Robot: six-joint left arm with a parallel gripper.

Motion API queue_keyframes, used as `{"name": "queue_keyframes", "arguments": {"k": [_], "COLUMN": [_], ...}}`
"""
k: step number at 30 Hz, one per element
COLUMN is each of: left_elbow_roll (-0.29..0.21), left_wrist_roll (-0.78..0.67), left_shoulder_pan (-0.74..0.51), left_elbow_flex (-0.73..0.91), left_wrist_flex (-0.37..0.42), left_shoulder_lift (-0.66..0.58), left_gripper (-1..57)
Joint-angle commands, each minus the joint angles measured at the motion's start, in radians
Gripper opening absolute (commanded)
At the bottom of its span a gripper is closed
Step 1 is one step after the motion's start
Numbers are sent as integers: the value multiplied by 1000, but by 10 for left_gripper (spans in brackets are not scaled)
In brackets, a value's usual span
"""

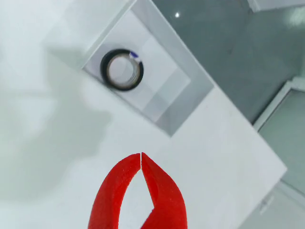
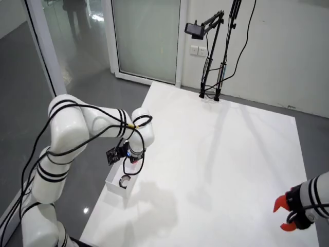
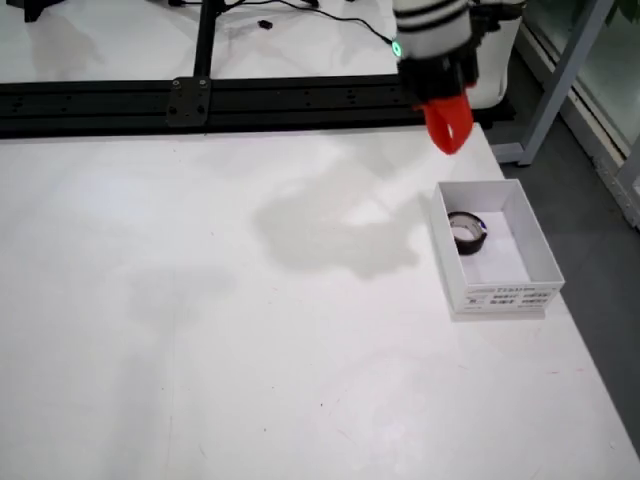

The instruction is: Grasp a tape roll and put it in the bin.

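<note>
A black tape roll (image 1: pixel 122 69) with a pale core lies flat inside the white open bin (image 1: pixel 159 86), near one end of it. My red gripper (image 1: pixel 141 155) hangs over the bare table beside the bin, fingertips touching and nothing between them. From the side view the tape roll (image 3: pixel 467 231) rests in the bin (image 3: pixel 500 297), and the gripper (image 3: pixel 450 128) is raised behind the bin's far end. In the overview the gripper (image 2: pixel 133 162) hovers just above the bin (image 2: pixel 115 187) at the table's left edge.
A black rail (image 3: pixel 190 100) runs along the table's back. A camera stand (image 2: pixel 211 56) rises at the far edge. A second arm with a red gripper (image 2: pixel 288 213) stays at the overview's lower right. The table edge and grey floor (image 1: pixel 228 43) lie just past the bin.
</note>
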Motion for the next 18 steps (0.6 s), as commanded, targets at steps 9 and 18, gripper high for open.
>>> {"name": "queue_keyframes", "arguments": {"k": [9,18], "left_elbow_roll": [-3,-17], "left_wrist_roll": [0,0], "left_shoulder_pan": [-403,-506], "left_elbow_flex": [-1,-3], "left_wrist_flex": [84,83], "left_shoulder_lift": [-236,-293], "left_gripper": [-2,-5]}}
